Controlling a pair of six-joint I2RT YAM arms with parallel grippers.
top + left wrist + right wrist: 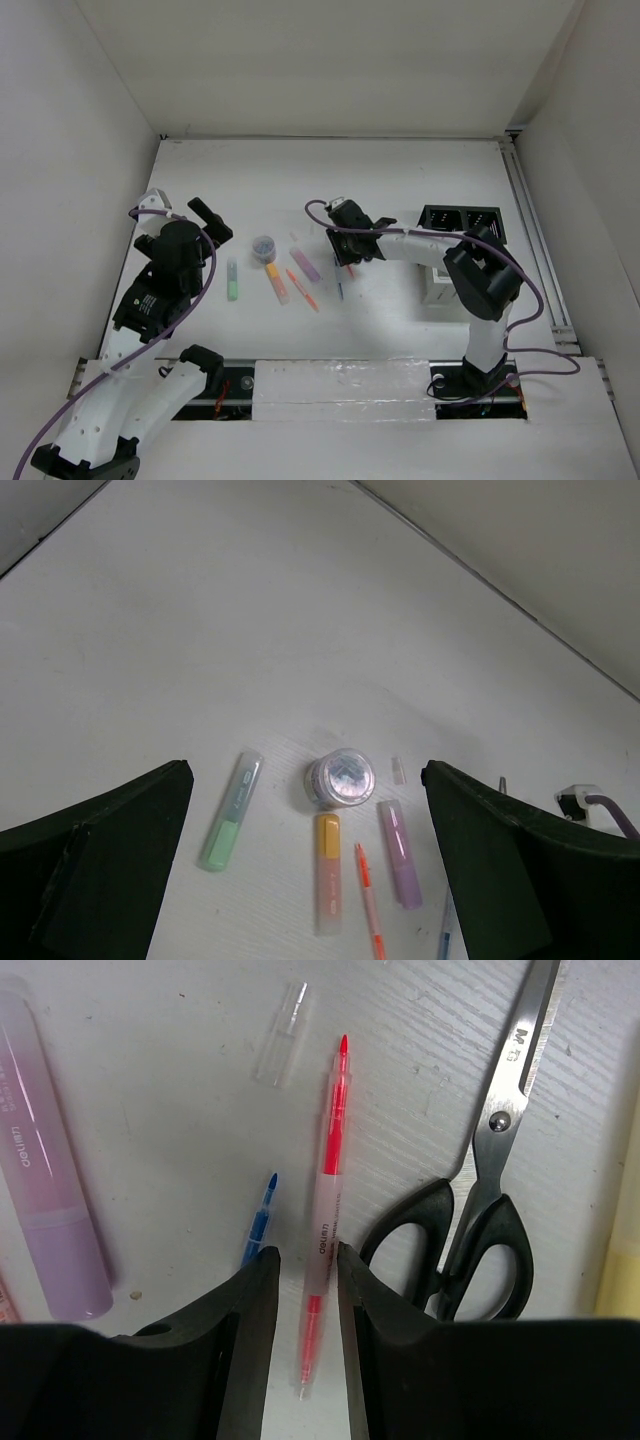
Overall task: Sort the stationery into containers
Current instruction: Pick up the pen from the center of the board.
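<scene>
sorting looks barely begun. every piece of stationery in view lies on the desk (400,180). nothing shows above the organizer (455,250) by the right edge, though its black compartments are too dark to see into.

the right gripper (305,1253) is down over the red pen (330,1160) mid-desk. its fingers stand narrowly apart on either side of the barrel, one touching or nearly so, with a sliver of desk showing beside the other. by my judgement that is not a firm clamp yet. the left gripper (210,218) hangs wide apart and empty toward the left side.

left to sort:
- green marker (230,815), orange marker (327,885) and purple marker (400,855)
- orange pen (367,895) and blue pen (258,1222)
- round clear tub (341,778)
- scissors (490,1160)
- a yellow marker (620,1280) at the frame edge

the blue pen lies just beside the red one, and the scissor handles sit just beside it on the other side, so the fingers have little room. a loose clear cap (283,1035) lies near the red pen's tip.
</scene>
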